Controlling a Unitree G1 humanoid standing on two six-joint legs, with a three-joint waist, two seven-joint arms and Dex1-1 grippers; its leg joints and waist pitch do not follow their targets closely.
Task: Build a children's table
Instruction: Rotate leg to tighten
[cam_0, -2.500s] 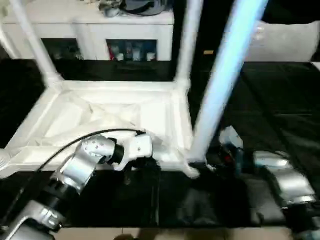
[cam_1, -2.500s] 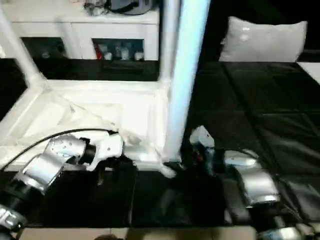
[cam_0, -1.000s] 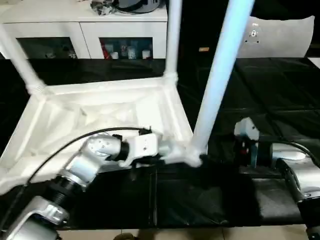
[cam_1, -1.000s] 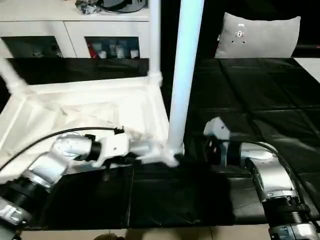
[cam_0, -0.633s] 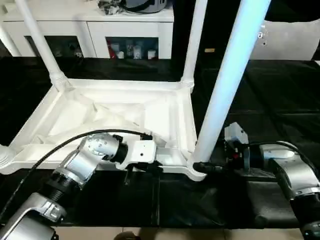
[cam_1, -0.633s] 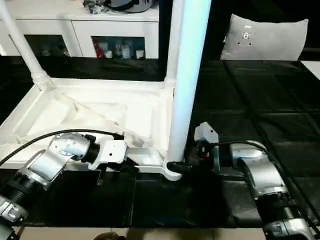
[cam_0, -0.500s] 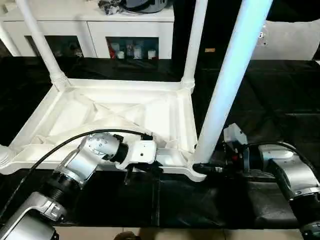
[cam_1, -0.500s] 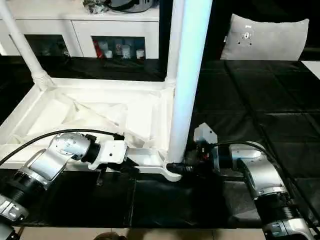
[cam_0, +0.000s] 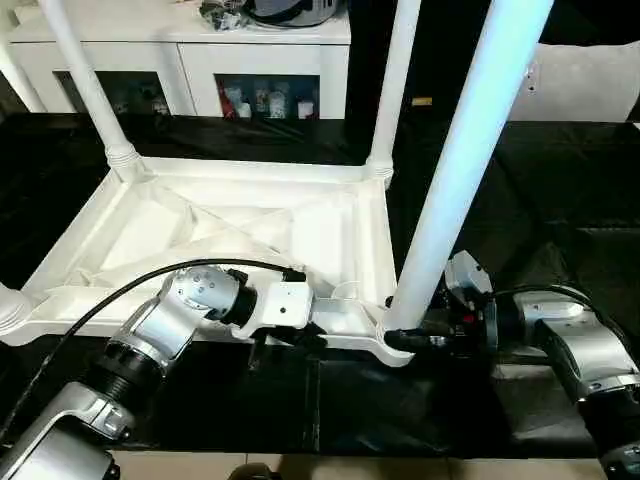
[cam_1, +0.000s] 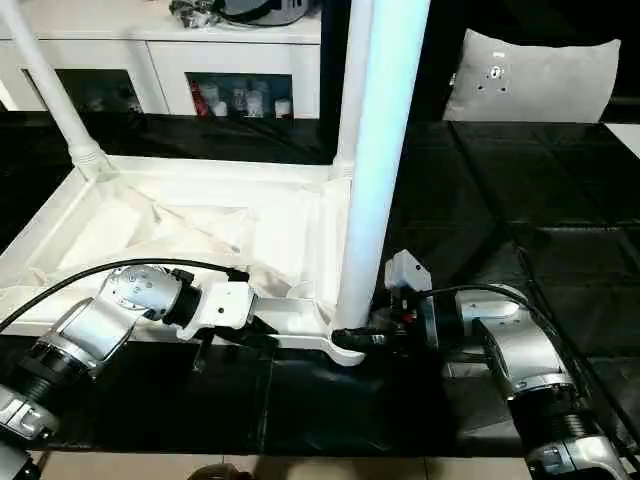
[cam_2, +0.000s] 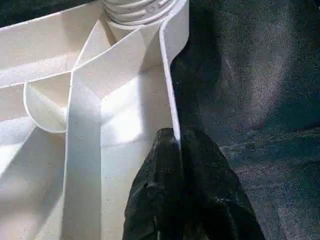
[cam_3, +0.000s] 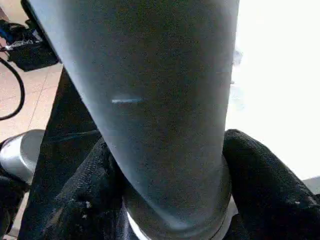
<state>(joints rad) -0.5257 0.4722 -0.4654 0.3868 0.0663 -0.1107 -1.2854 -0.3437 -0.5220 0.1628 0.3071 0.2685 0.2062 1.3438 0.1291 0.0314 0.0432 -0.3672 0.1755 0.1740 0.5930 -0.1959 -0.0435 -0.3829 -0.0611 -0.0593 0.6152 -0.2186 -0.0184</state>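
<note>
Left hand (cam_0: 318, 336) pinches the table's near rim (cam_2: 170, 95); right hand (cam_1: 352, 338) hugs the near-right leg (cam_0: 455, 170) base. Twist it straight, I'd say.

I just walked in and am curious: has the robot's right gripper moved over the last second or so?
Yes. The right gripper has closed in on the nearest table leg; its fingers now flank the base, where earlier a gap showed.

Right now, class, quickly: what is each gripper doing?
Left gripper: shut on the table top's rim.
Right gripper: jaws around the base of the near table leg.
</note>
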